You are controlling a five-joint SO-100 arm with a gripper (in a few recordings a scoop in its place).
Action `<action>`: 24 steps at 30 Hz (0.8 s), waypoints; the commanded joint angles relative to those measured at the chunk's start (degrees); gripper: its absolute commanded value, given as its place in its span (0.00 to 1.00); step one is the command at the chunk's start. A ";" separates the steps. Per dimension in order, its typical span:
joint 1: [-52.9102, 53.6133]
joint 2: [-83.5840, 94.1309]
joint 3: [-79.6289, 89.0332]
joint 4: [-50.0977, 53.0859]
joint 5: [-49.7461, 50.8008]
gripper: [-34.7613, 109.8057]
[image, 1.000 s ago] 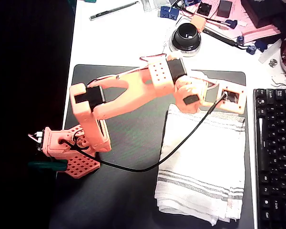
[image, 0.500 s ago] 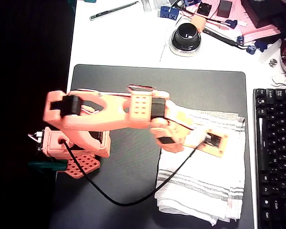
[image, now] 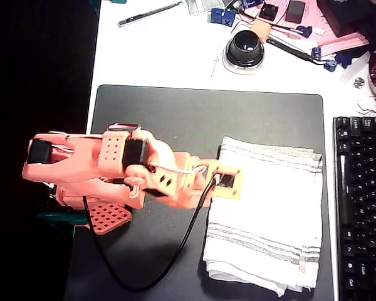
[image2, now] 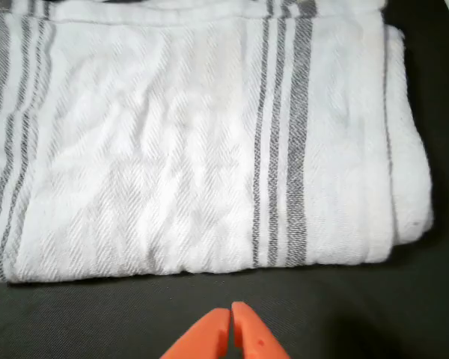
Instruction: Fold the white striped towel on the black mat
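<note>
The white striped towel (image: 266,216) lies folded on the right part of the black mat (image: 175,113), with grey stripe bands near its top and bottom ends. In the wrist view the towel (image2: 202,142) spreads across the upper picture, its folded edge facing me. My orange gripper (image2: 230,318) is shut, its two tips pressed together over bare mat (image2: 359,314) just short of that edge, holding nothing. From overhead, the gripper end (image: 229,182) sits at the towel's left edge, and the arm is drawn back toward its base.
A black keyboard (image: 362,207) runs along the mat's right side. A black round object (image: 245,49) on a white base stands behind the mat. Clutter fills the back right corner, and a pen (image: 149,14) lies at the back. The arm's black cable (image: 156,269) loops over the mat's front.
The arm has pulled back leftward from over the towel's upper right to the towel's left edge. The towel lies flat and uncovered now.
</note>
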 commanded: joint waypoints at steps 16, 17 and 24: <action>-1.49 24.70 23.29 1.67 -0.53 0.24; -1.58 24.70 23.29 2.46 -0.35 0.24; -2.64 24.70 23.29 9.58 0.00 0.24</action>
